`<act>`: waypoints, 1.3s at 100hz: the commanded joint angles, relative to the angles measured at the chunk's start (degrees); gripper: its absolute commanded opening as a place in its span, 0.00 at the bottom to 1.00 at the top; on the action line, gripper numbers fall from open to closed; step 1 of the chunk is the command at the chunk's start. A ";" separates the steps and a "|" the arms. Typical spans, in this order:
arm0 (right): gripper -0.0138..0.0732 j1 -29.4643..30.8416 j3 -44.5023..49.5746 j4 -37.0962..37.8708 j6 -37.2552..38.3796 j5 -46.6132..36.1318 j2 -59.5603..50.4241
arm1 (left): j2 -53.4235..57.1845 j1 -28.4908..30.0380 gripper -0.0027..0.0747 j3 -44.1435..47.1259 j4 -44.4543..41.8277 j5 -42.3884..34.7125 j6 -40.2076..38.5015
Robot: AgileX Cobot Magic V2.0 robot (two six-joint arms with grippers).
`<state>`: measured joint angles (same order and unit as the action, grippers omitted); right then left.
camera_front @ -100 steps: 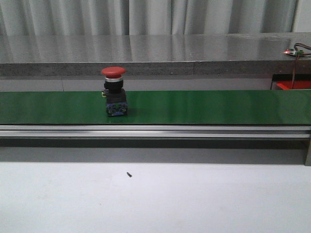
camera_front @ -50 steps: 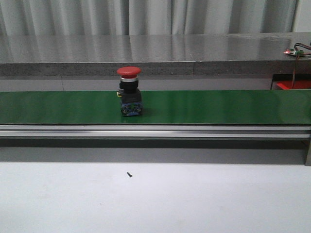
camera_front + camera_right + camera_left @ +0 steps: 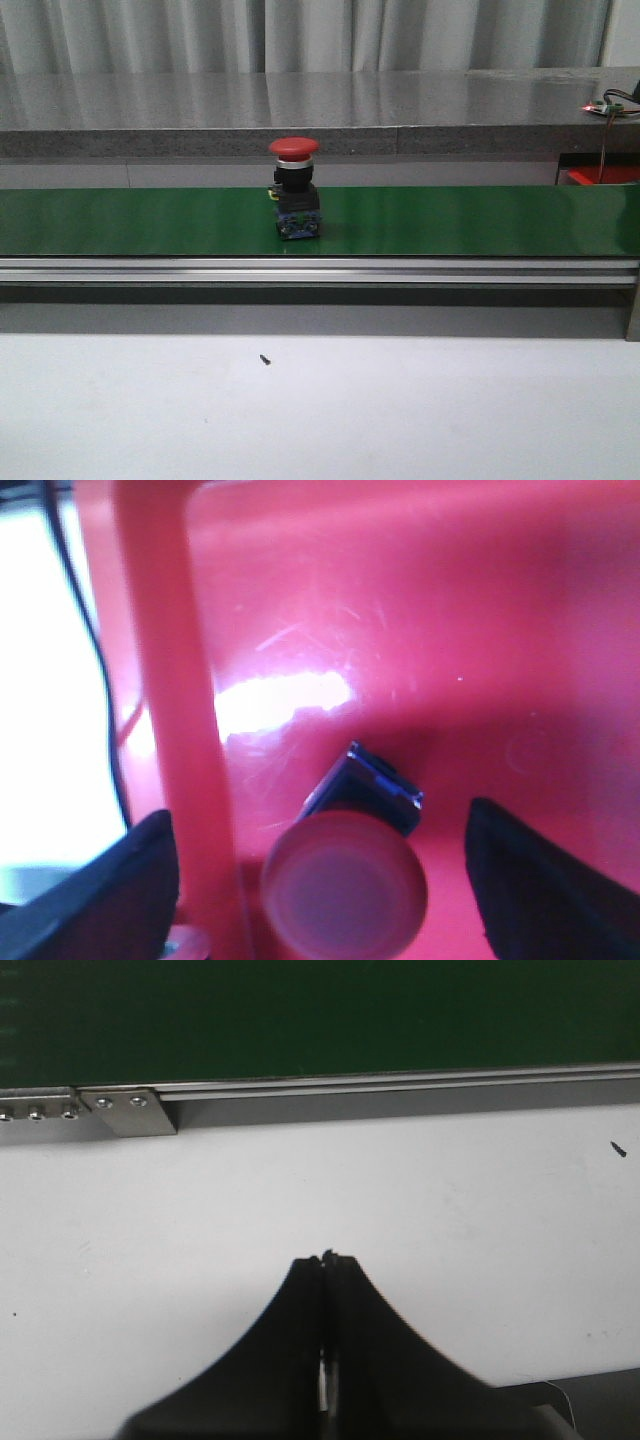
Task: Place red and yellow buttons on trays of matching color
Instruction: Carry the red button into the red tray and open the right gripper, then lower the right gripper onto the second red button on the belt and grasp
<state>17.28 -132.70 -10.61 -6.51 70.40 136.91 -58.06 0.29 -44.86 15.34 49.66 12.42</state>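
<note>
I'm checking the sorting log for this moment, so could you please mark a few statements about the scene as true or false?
1. A red button stands upright on the green belt. True.
2. The left pincer is wide open. False: its fingers meet, with nothing between them, above the white table.
3. A button lies inside the red tray in the right wrist view. True.
4. The right pincer is clamped on that button. False: its fingers are spread wide to either side, clear of it.
5. A yellow button is on the belt. False: only the red one shows there.
</note>
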 commanded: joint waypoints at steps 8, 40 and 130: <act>0.86 -0.07 -2.12 -0.17 -0.51 2.32 -8.03 | 0.96 -0.51 0.01 -1.50 1.23 -2.58 0.10; 0.86 -4.14 -0.93 2.12 -0.51 6.00 -16.83 | 0.96 -0.51 0.01 -1.50 1.23 -2.58 0.10; 0.86 -33.57 32.42 0.77 -0.51 0.24 -42.03 | 0.96 -0.51 0.01 -1.50 1.23 -2.58 0.10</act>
<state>-13.09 -98.96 -8.16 -6.51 71.54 97.90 -58.06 0.29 -44.86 15.34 49.66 12.42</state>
